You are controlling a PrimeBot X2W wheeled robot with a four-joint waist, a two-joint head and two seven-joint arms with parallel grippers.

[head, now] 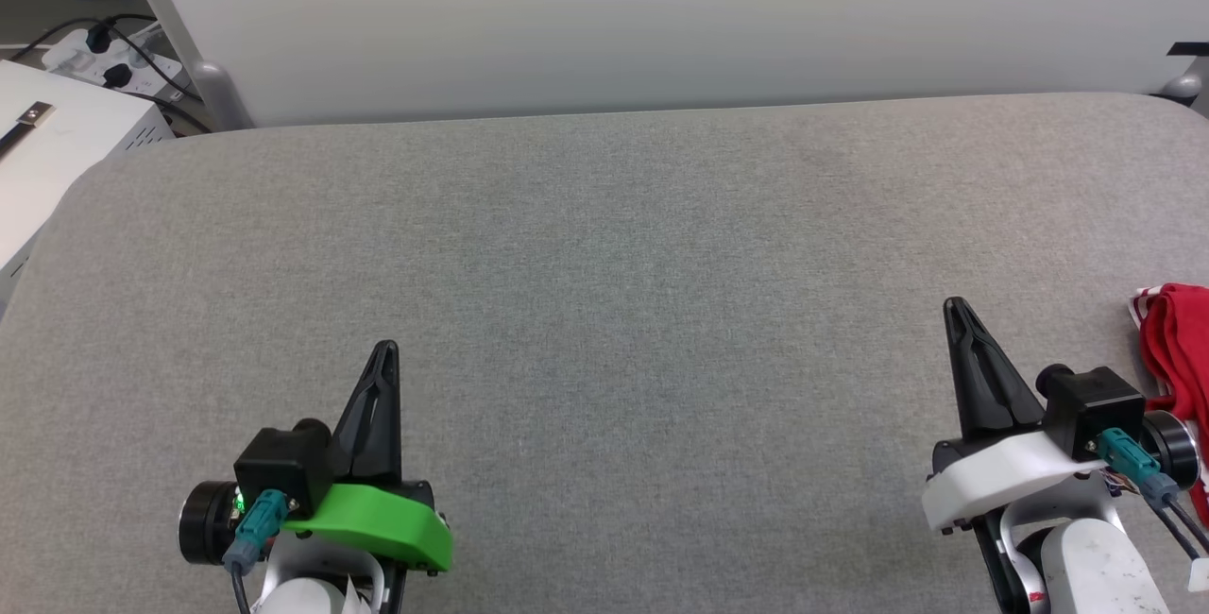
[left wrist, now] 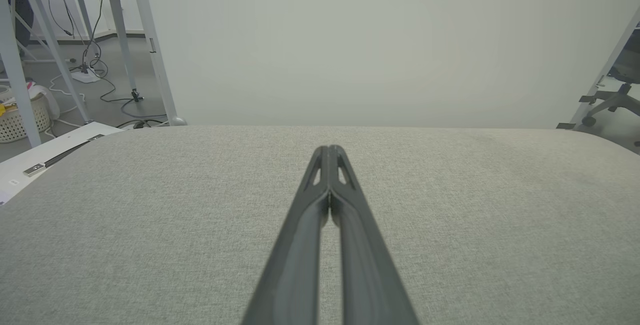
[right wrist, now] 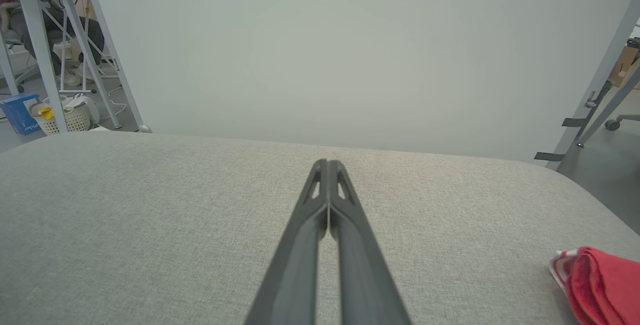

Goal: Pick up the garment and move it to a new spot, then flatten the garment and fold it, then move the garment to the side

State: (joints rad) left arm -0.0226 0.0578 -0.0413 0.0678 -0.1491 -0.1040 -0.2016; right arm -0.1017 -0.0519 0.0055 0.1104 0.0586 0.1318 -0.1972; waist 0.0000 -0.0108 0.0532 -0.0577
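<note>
The garment (head: pixel 1176 349) lies folded at the right edge of the desk (head: pixel 604 264), its length running away from the robot. It sits just right of the right tool (head: pixel 956 310) and well apart from the left tool (head: pixel 385 349). Both are pinched closed and empty.

The garment (head: pixel 1177 349) is a red shirt with white-striped trim showing at one end. It is folded into a soft, layered bundle and lies on the grey fabric worktop (head: pixel 604 264), far to the right, partly cut off by the frame edge.
</note>
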